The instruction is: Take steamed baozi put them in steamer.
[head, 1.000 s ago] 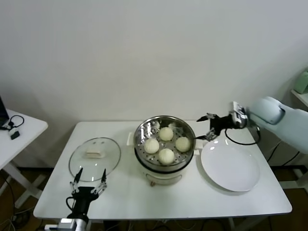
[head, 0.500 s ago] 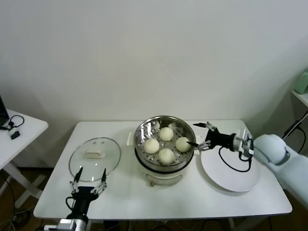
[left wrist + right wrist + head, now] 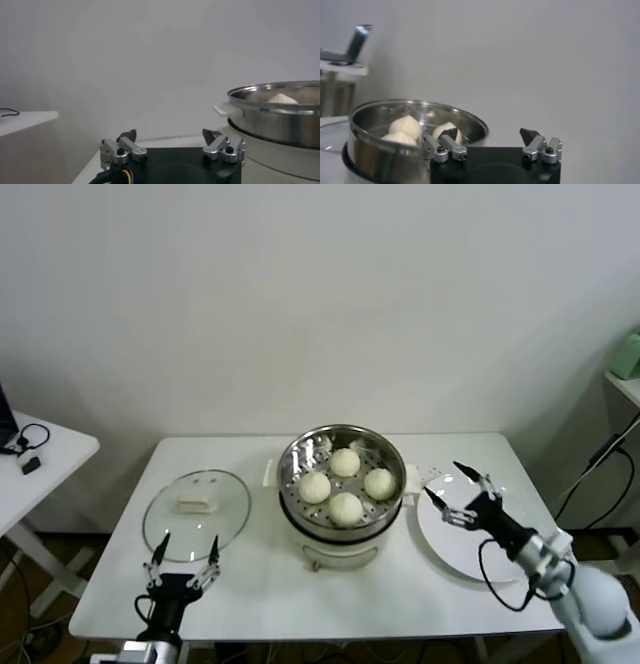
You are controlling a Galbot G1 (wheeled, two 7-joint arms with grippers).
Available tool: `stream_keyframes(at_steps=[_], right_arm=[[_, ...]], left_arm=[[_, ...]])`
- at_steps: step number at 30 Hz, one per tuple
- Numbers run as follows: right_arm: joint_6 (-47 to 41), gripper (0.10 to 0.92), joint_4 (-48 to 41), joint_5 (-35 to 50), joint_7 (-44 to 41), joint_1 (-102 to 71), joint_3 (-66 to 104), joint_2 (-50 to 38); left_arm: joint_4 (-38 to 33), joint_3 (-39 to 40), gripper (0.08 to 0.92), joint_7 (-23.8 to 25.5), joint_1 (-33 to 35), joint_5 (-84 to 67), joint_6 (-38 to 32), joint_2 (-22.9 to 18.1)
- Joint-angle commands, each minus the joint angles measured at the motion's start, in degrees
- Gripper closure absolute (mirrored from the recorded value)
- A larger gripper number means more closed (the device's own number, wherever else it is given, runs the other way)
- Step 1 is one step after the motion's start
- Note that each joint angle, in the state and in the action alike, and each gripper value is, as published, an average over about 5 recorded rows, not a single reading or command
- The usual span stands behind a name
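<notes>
White table [image 3: 500,609] against plain wall [image 3: 300,284]; four buns [image 3: 346,508] in steamer [image 3: 296,484]. Right gripper [image 3: 452,491] spread wide over plate [image 3: 450,554] (seemingly empty-handed); left gripper [image 3: 183,559] apart.

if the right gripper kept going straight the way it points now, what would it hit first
Probably the wall: the open right gripper hangs over the plate and aims just past the steamer's right edge, though its height against the rim is unclear.
</notes>
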Motion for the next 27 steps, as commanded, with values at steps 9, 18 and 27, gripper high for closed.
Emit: stream_keyframes(at_steps=[9, 18, 27], right_arm=[[6.98, 0.203, 5.58, -4.65, 7.32, -15.44, 6.93, 24.55], [7.30, 0.203, 5.56, -5.95, 7.70, -15.95, 5.39, 26.13], [7.10, 0.203, 5.06, -5.17, 7.35, -15.91, 5.20, 24.29]], left_arm=[[0.59, -1.39, 0.177, 1.80, 0.17, -1.50, -0.49, -0.10], [0.86, -2.08, 0.177, 2.77, 0.44, -2.15, -0.71, -0.18], [0.73, -2.53, 0.177, 3.52, 0.53, -2.51, -0.54, -0.13]])
